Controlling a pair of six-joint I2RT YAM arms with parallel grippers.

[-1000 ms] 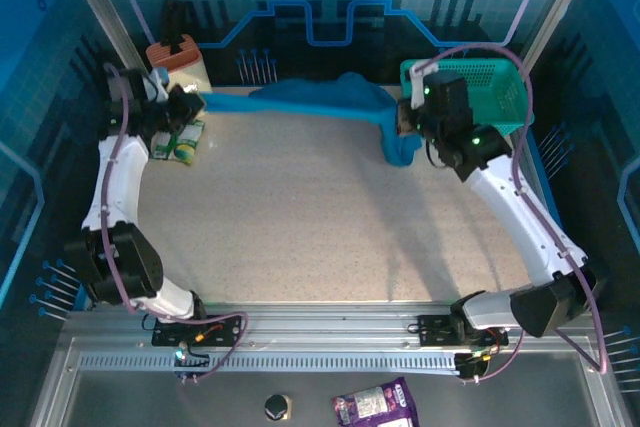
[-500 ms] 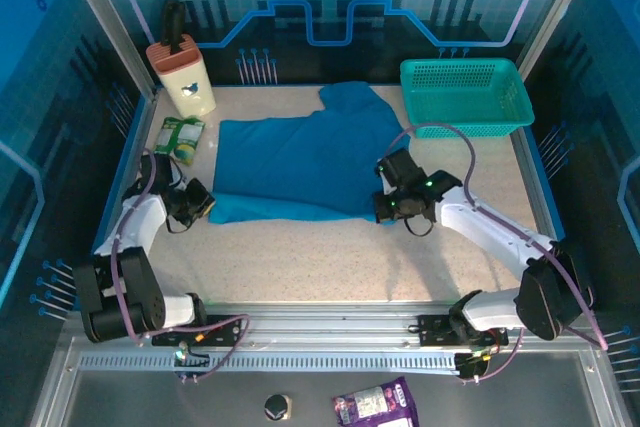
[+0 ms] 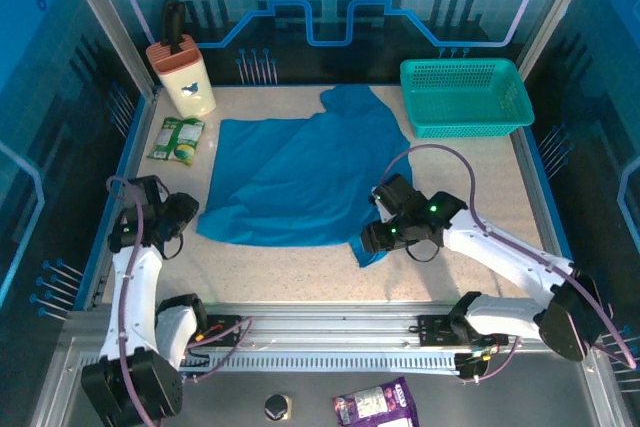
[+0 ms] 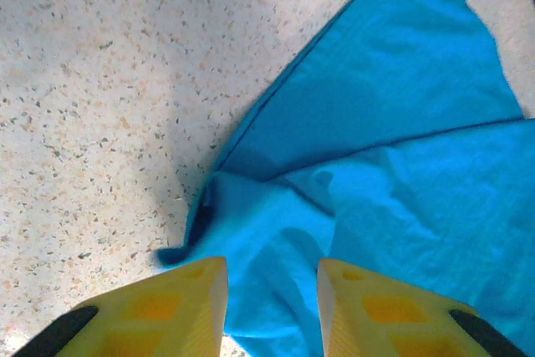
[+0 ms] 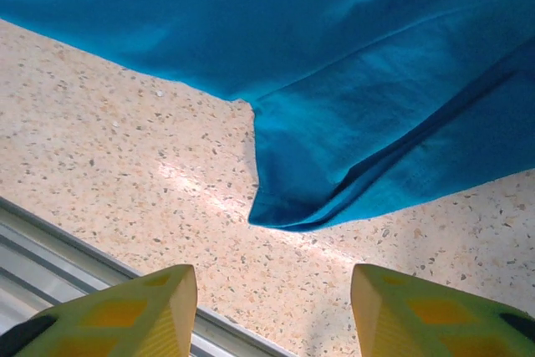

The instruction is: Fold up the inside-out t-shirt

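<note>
Two parted, empty jaws, left arm (image 3: 135, 277), right arm (image 3: 500, 247) bent low at t-shirt (image 3: 300, 177) near edge

The t-shirt (image 3: 300, 172) lies spread over the middle of the tabletop (image 3: 480, 177). Bare surface runs along the near edge, over the right side in front of the teal basket (image 3: 465, 95), and in a narrower strip on the left. The basket blocks the far right corner. A cream canister (image 3: 182, 79) stands in the far left corner, with a green packet (image 3: 176, 139) just in front of it, near the shirt. The right arm (image 3: 500, 252) slants across the near right area. The right gripper (image 3: 372, 237) is parted over bare tabletop at the shirt's near corner. The left gripper (image 3: 188, 213) sits at the shirt's near left edge, fingers apart.
</note>
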